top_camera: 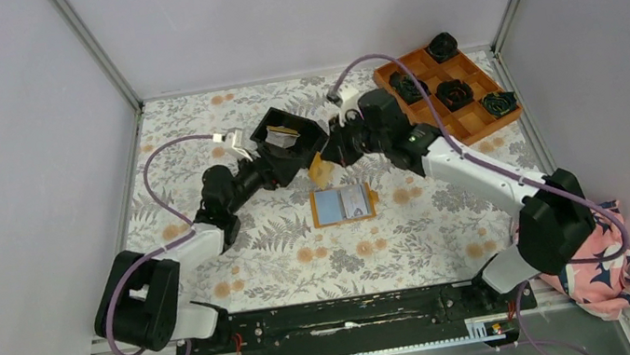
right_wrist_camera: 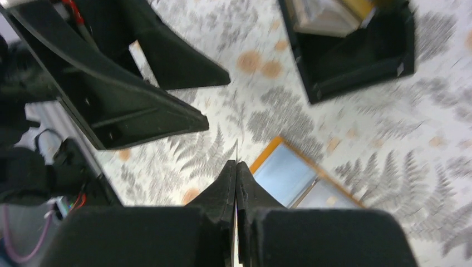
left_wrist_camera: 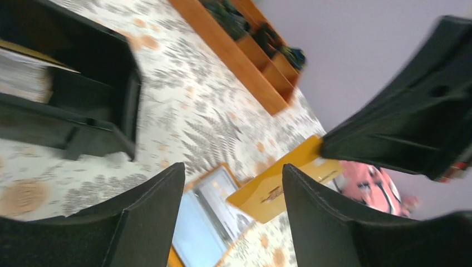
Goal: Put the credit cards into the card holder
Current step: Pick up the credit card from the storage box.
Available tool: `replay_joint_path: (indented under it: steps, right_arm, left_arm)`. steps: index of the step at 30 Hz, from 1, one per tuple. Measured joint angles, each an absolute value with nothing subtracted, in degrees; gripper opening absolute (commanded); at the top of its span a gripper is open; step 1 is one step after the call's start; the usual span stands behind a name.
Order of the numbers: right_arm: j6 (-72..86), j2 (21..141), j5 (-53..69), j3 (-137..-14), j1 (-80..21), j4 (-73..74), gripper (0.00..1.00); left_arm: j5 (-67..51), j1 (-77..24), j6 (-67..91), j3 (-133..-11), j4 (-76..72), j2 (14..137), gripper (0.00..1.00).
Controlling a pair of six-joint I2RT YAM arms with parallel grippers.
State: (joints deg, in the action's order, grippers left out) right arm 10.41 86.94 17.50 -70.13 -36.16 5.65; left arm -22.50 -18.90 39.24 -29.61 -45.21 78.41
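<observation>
On the left half of the floral table [top_camera: 259, 271], the left end effector [left_wrist_camera: 232, 171] hovers with its fingers spread wide apart and nothing between them, just beside the near side of the black bin [top_camera: 288, 148]. That bin sits left of centre toward the far edge and holds a stack of credit cards [top_camera: 284, 135], pale faces showing. Just right of the bin, the right end effector [right_wrist_camera: 236, 167] has its fingers pressed together on a tan credit card [left_wrist_camera: 278, 186], which hangs tilted between the two end effectors. Nearer than the card, the card holder [top_camera: 342, 203] lies open and flat on the table, light blue pockets facing up, orange-tan border around them. At the far right stands an orange compartment tray [top_camera: 472, 121] with dark rosettes [top_camera: 454, 93]. A pink patterned cloth [top_camera: 605, 280] lies at the near right edge.
</observation>
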Motion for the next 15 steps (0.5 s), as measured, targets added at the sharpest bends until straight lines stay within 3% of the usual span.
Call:
replay_joint_path:
  steps: [8, 15]
  right_arm:
    - [19.07, 81.3, 26.61, -54.78, -34.96, 0.82, 0.0]
    - [23.55, 79.24, 32.03, -51.99, -32.51, -3.68, 0.0]
  left_arm:
    - [-39.97, -19.31, 43.86, -26.09, -57.06, 82.13, 0.64]
    - [-47.7, -19.94, 44.51, -24.67, -60.64, 84.38, 0.62]
